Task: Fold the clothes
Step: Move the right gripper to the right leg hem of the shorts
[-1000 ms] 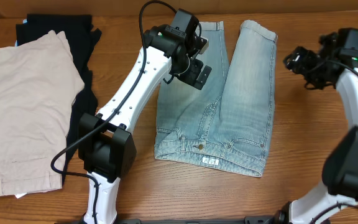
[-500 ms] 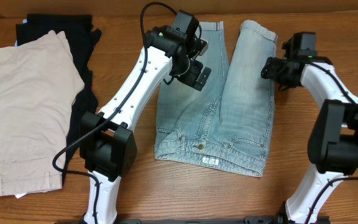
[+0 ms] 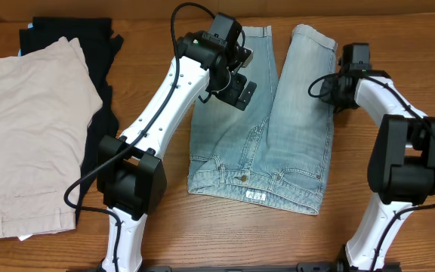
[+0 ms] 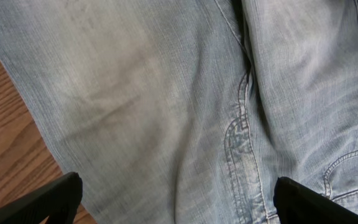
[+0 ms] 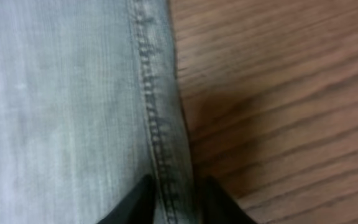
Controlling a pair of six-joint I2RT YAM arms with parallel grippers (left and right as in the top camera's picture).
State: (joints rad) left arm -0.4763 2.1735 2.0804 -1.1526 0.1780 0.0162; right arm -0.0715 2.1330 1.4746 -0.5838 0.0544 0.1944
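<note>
Wood-grain desk (image 3: 225,234) carries the denim shorts (image 3: 293,128) laid flat around its middle, the waistband with its pale label (image 3: 255,196) toward the near edge and both legs running to the far edge, so the long axis goes near to far. The relation that matters is at the right leg's outer side seam (image 5: 151,112). The right tool (image 5: 179,200) sits right on that edge, about halfway up the leg, with bare wood just beyond it. Its fingertips stand close together with the seam between them, but they are cut off at the bottom of the wrist view, so I cannot tell whether they are clamped on the denim or how many layers lie between them. Judging by this, the right arm is the nearer one for carrying that leg over onto the other. The left tool (image 3: 240,89) hangs over the left leg with its fingers wide apart, holding nothing, and would lie in the path of such a fold. The left arm hides much of the left leg's outer edge. Well apart, by the left edge of the desk, beige shorts (image 3: 29,136) lie over a black garment (image 3: 97,45).
</note>
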